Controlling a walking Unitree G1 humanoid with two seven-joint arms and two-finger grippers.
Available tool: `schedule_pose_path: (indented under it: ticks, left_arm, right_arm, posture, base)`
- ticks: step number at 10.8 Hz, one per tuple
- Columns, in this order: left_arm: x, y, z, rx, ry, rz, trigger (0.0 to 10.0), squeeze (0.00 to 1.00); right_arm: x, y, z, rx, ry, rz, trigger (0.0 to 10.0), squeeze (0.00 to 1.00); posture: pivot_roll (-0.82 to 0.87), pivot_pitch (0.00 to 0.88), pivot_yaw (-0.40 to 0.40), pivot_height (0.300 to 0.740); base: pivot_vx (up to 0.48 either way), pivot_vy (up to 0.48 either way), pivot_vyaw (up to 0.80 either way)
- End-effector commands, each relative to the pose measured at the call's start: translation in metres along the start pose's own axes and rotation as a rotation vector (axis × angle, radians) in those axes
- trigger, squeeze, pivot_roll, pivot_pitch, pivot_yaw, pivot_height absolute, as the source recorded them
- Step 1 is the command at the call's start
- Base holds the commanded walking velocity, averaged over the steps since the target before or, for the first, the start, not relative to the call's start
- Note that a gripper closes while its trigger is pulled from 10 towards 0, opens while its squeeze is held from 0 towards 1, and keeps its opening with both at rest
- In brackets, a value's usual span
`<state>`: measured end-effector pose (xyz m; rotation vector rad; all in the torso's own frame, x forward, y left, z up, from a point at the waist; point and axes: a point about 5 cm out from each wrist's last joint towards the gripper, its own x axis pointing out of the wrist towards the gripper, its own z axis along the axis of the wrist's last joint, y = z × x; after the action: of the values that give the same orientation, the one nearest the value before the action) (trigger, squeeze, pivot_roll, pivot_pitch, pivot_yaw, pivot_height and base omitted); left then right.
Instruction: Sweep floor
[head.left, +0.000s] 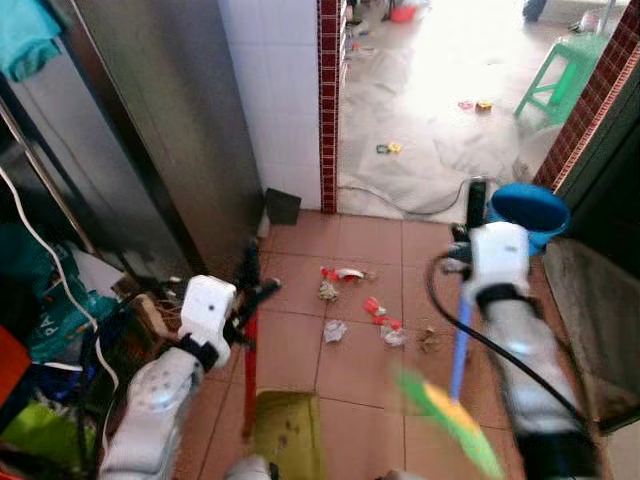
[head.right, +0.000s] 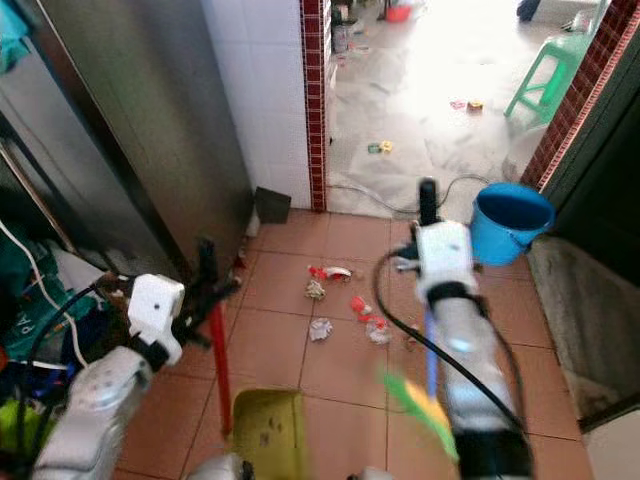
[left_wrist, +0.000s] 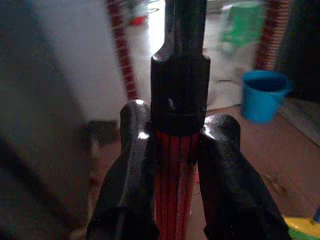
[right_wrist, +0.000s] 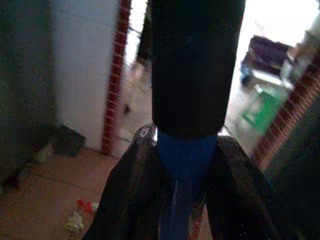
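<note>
My left gripper (head.left: 250, 297) is shut on the red handle (head.left: 249, 370) of a yellow-green dustpan (head.left: 288, 432) that rests on the tiled floor near my feet. The wrist view has both black fingers (left_wrist: 131, 165) clamped around that red shaft (left_wrist: 173, 185). My right gripper (head.left: 470, 232) is shut on the blue handle (head.left: 459, 345) of a broom whose green bristles (head.left: 450, 420) hang blurred above the floor. Its fingers (right_wrist: 135, 175) press against the blue shaft (right_wrist: 186, 165). Scraps of red and white litter (head.left: 362, 300) lie scattered on the tiles between the two arms.
A steel cabinet (head.left: 160, 130) and a white tiled wall with a red-brick edge (head.left: 327, 100) stand on the left. A blue bucket (head.left: 528, 212) sits at the right by a doorway. Beyond lies a bright floor with a green stool (head.left: 560, 75). Bags and cables (head.left: 50, 330) crowd the left.
</note>
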<state>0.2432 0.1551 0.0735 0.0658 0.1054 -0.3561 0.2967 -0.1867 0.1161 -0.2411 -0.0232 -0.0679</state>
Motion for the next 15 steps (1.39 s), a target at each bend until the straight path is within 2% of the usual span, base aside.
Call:
schedule_pose_path:
  ticks: [1,2,3,4,5,6,8,9,10,13,15]
  left_arm:
    - [0.002,0.009,0.012,-0.001,-0.048,0.046,10.0,0.0]
    - [0.004,0.011,0.012,0.011,-0.056,0.059,10.0,0.0]
    - [0.007,0.016,0.012,-0.008,-0.054,0.075,10.0,0.0]
    - [0.008,0.014,0.012,-0.051,-0.059,0.042,10.0,0.0]
    - [0.007,0.006,0.004,-0.018,-0.016,-0.049,10.0,0.0]
    - [0.007,0.001,0.006,0.0,-0.016,-0.089,10.0,0.0]
    - [0.011,0.005,0.011,0.022,-0.026,-0.084,10.0,0.0]
    - [0.014,0.009,0.022,0.032,-0.062,-0.062,10.0,0.0]
    - [0.013,0.014,0.025,0.025,-0.071,-0.033,10.0,0.0]
    - [0.007,0.008,0.012,-0.001,-0.034,-0.042,10.0,0.0]
    - [0.012,0.005,0.02,-0.023,-0.076,-0.037,10.0,0.0]
  right_arm:
    - [0.005,-0.011,-0.003,0.061,0.042,-0.093,10.0,0.0]
    - [0.01,-0.005,0.005,0.015,-0.018,-0.082,10.0,0.0]
    - [0.012,-0.009,0.002,0.063,0.006,-0.146,10.0,0.0]
    - [0.013,-0.011,0.005,0.059,-0.012,-0.143,10.0,0.0]
    - [0.014,-0.017,0.004,0.031,-0.024,-0.137,10.0,0.0]
    - [0.014,-0.025,0.001,0.033,-0.016,-0.148,10.0,0.0]
    - [0.016,-0.024,0.001,0.031,-0.022,-0.153,10.0,0.0]
    - [0.02,-0.019,0.008,0.044,-0.047,-0.135,10.0,0.0]
    - [0.021,-0.012,0.012,0.03,-0.068,-0.111,10.0,0.0]
    - [0.012,-0.015,0.005,0.033,-0.052,-0.118,10.0,0.0]
    - [0.012,-0.017,0.002,0.039,-0.04,-0.118,10.0,0.0]
  posture:
    - [-0.03,0.0,0.023,0.74]
    - [-0.03,0.0,0.03,0.74]
    - [-0.04,0.0,0.033,0.74]
    - [-0.04,0.0,0.032,0.74]
    - [-0.04,0.0,0.035,0.74]
    - [-0.04,0.0,0.047,0.74]
    - [-0.04,0.0,0.058,0.74]
    - [-0.02,0.0,0.051,0.74]
    - [-0.02,0.0,0.049,0.74]
    - [-0.04,0.0,0.063,0.74]
    - [-0.03,0.0,0.055,0.74]
  base:
    - [0.0,0.0,-0.8]
    - [0.0,0.0,-0.8]
    - [0.0,0.0,-0.8]
    - [0.0,0.0,-0.8]
    - [0.0,0.0,-0.8]
    - [0.0,0.0,-0.8]
    - [0.0,0.0,-0.8]
    - [0.0,0.0,-0.43]
    - [0.0,0.0,0.0]
    - [0.0,0.0,0.0]
    - [0.0,0.0,0.0]
